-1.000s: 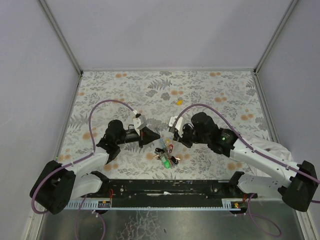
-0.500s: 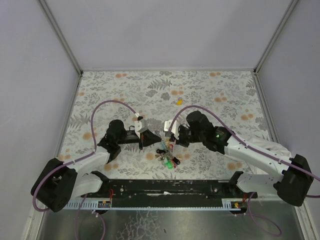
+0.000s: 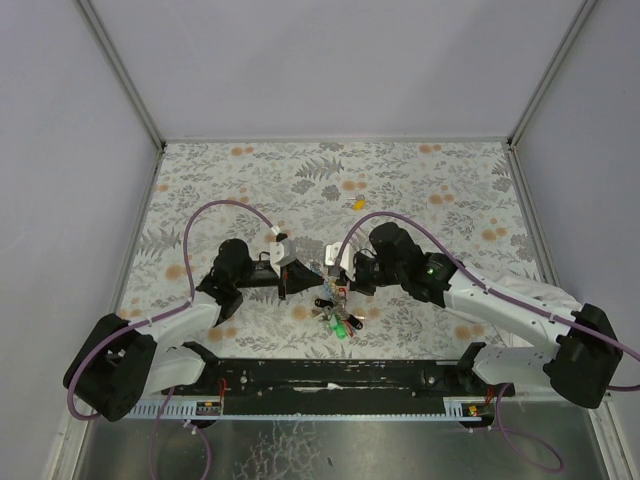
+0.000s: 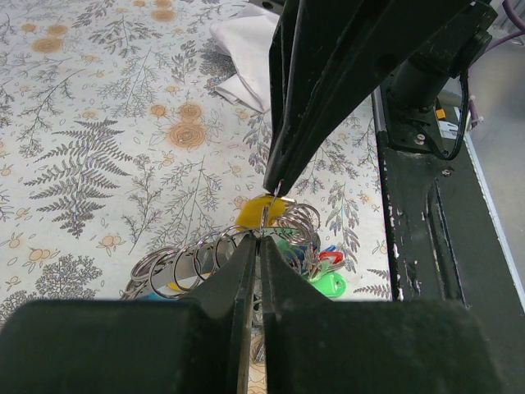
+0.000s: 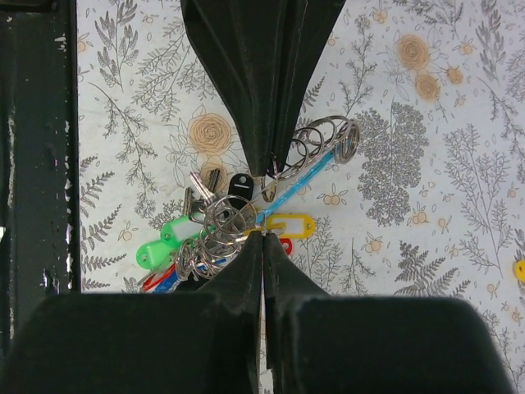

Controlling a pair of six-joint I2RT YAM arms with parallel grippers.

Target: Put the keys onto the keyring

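On the floral table [image 3: 450, 180] we see both arms meeting near the front edge, over the bunch. The left gripper [image 4: 253, 246] and right gripper [image 5: 262, 238] are each pinched fully together, and each seems to nip a wire loop of the keyring [image 5: 220, 220]. The keys [image 5: 160, 250] splay below it, light and loose. A lone yellow key [image 3: 357, 203] lies well apart, farther back. We judge the ring stiff, springy and slippery, so it is best gripped on bare wire beside the split. The keys are best taken by their plastic caps.
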